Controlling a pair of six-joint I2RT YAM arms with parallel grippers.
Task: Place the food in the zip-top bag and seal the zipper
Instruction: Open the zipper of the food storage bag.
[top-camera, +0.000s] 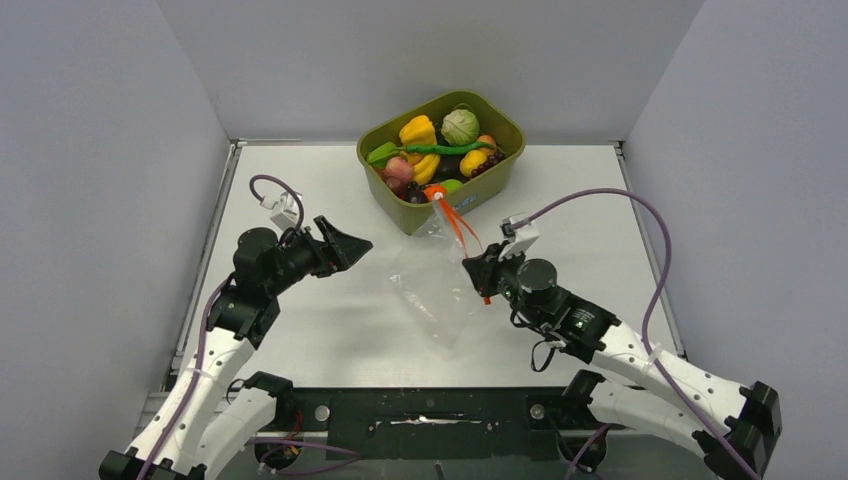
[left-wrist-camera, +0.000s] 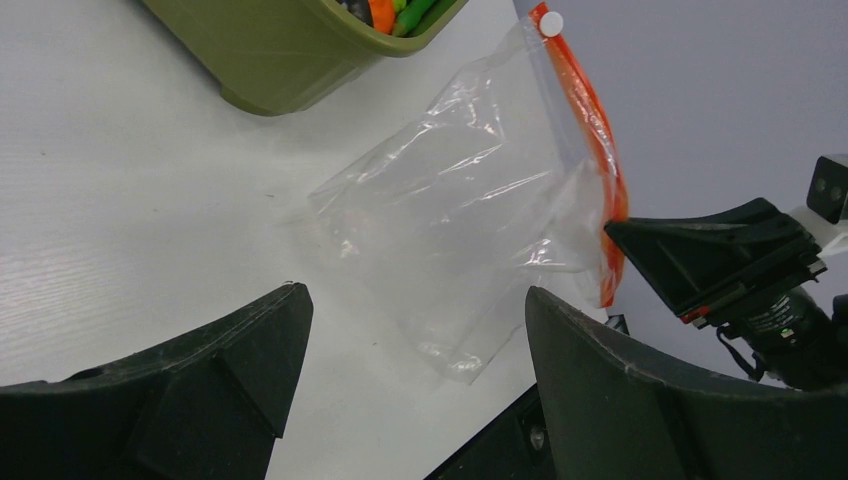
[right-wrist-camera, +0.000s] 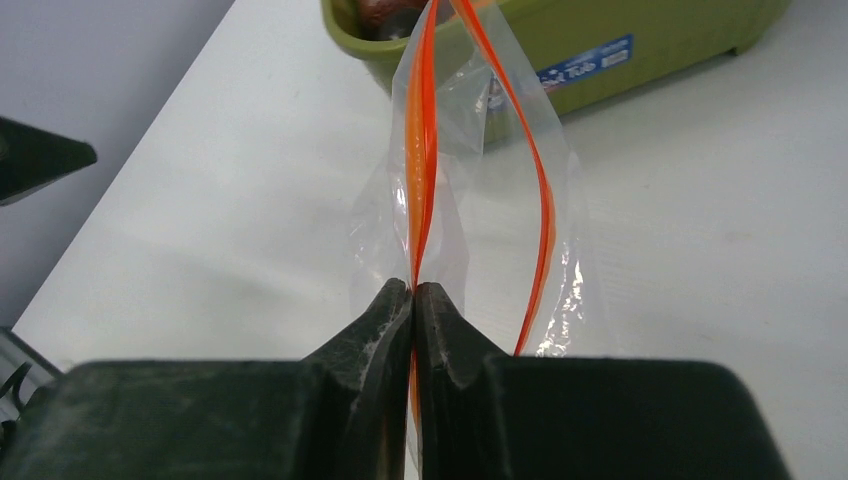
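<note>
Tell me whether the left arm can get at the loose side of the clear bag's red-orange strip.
Probably yes. The left gripper is open, empty, facing the clear crinkly plastic bag across bare white table. The right gripper pinches only one side of the red-orange zipper strip; the other bows free.

Plain grey walls (top-camera: 430, 60) on three sides, white tabletop (top-camera: 330, 335), even light

1. White table (top-camera: 300, 330), matte top, grey wall panels (top-camera: 100, 200) on three sides.
2. Olive-green tub (top-camera: 395, 205) stood on it at the far middle, turned at an angle.
3. Clear zip-top bag (top-camera: 430, 295) was just in front of the tub. Its bottom end rested on the table and its mouth end was raised off the surface.
4. Black base plate (top-camera: 425, 415) ran along the near edge.
</note>
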